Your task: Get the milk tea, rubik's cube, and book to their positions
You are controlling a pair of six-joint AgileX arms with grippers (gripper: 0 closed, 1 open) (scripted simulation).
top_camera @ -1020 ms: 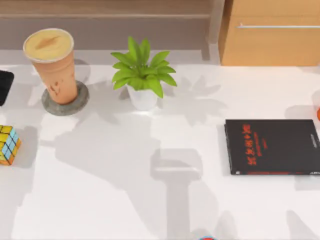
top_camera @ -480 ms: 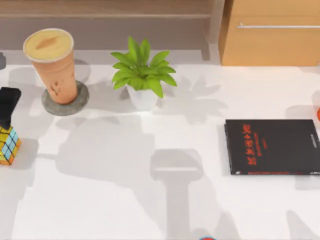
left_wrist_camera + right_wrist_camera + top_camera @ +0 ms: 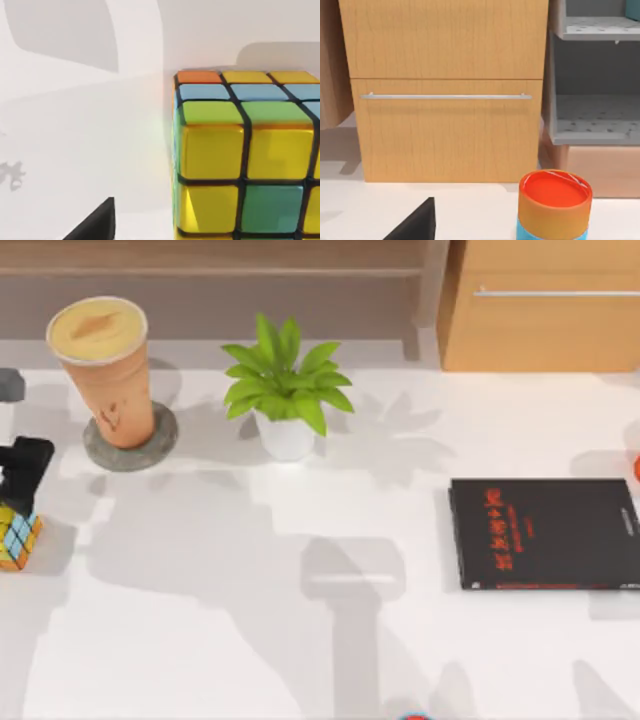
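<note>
Yellow, blue and orange stickers mark the rubik's cube (image 3: 17, 537) at the table's (image 3: 300, 640) far left edge; the left gripper (image 3: 20, 475) sits directly over its far side, apparently touching; whether its fingers are wide or narrow I cannot tell. The left wrist view puts the cube (image 3: 245, 160) very near. Milk tea (image 3: 103, 368) stands upright on a grey coaster (image 3: 130, 445) at back left, beside the potted plant (image 3: 283, 390); black book (image 3: 545, 533) lies at right. The right wrist view faces a wooden drawer cabinet (image 3: 445, 90) and an orange-lidded canister (image 3: 554, 205).

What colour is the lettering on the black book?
Red, on the thin black book at the table's right; the top view shows it best.
</note>
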